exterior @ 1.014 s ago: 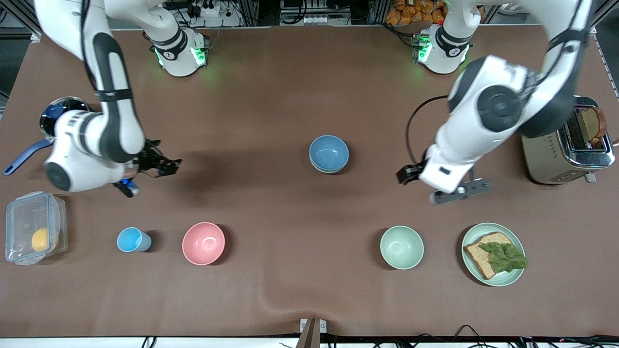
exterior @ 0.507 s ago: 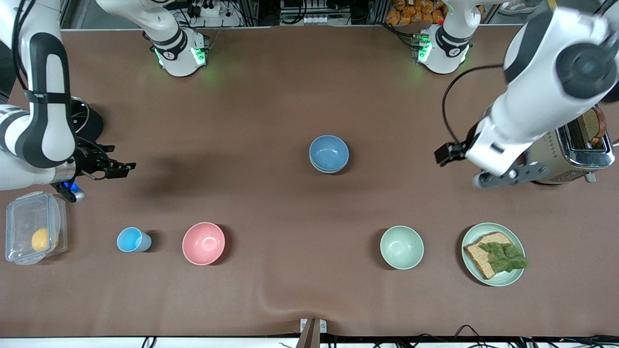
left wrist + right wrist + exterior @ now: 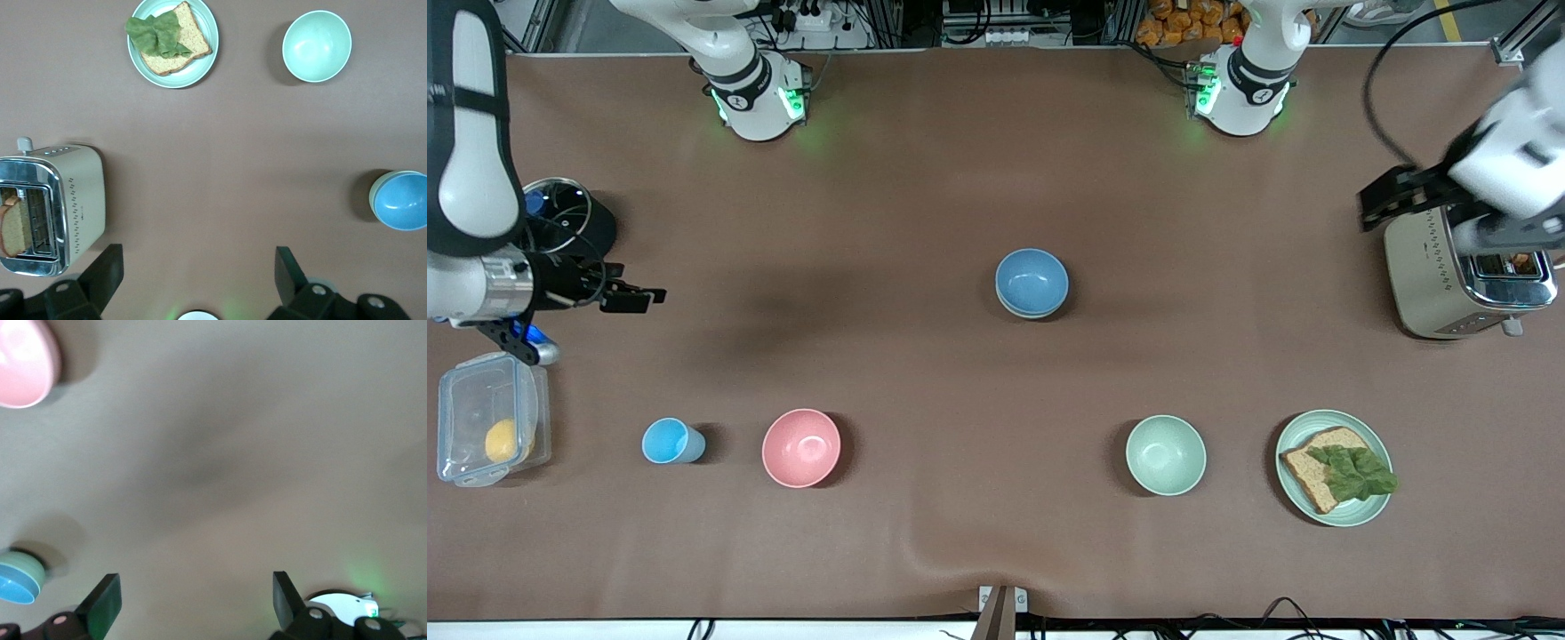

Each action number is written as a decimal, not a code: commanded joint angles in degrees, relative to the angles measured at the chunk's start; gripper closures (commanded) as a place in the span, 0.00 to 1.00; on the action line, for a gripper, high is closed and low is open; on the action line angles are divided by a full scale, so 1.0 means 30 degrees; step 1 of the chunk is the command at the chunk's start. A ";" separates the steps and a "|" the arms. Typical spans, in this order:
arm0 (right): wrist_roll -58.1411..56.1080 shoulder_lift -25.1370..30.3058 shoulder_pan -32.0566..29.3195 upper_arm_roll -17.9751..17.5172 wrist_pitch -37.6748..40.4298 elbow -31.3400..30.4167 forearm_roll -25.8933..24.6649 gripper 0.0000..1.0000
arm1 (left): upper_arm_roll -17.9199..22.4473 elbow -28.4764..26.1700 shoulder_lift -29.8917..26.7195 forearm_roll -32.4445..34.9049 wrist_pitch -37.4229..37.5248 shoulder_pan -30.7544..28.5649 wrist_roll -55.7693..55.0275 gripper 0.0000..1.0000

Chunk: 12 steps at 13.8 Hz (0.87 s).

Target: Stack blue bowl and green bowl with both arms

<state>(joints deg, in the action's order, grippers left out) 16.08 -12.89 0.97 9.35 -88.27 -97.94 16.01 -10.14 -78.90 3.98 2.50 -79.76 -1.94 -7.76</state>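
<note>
The blue bowl (image 3: 1032, 280) sits nested in a pale green bowl (image 3: 1031, 314) at the middle of the table; only the green rim shows under it. The pair also shows in the left wrist view, blue bowl (image 3: 403, 202) in green bowl (image 3: 374, 193), and in the right wrist view (image 3: 15, 585). A second look-alike green bowl (image 3: 1165, 454) stands alone, nearer the front camera. My left gripper (image 3: 1498, 236) is open and empty over the toaster, its jaws wide in its wrist view (image 3: 198, 273). My right gripper (image 3: 631, 282) is open and empty (image 3: 193, 600) at the right arm's end of the table.
A toaster (image 3: 1432, 284) with bread stands at the left arm's end. A plate (image 3: 1374, 511) with bread and lettuce is beside the lone green bowl. A pink bowl (image 3: 801, 447), a light-blue cup (image 3: 669, 441), a plastic box (image 3: 463, 391) and a pot (image 3: 560, 213) are toward the right arm's end.
Both arms have drawn away from the middle toward their own ends of the table; the left gripper now hangs over the toaster. The bowls have not moved.
</note>
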 commanded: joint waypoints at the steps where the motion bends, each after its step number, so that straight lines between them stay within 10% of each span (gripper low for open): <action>1: 0.0002 0.1074 -0.0936 -0.2026 -0.0022 0.1171 -0.1113 0.00 | 0.0773 -0.0683 -0.0858 -0.0393 0.0016 0.0791 0.0477 0.00; 12: -0.3661 0.2594 -0.1522 -0.3234 -0.0628 0.4465 -0.3197 0.00 | 0.1096 -0.0536 -0.0272 -0.1536 -0.0043 0.0997 0.0300 0.00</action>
<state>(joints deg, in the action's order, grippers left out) 13.15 -7.44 -0.98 1.21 -87.90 -84.09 6.74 -7.03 -80.35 3.88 -0.98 -79.74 1.08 -6.83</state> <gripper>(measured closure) 0.000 0.000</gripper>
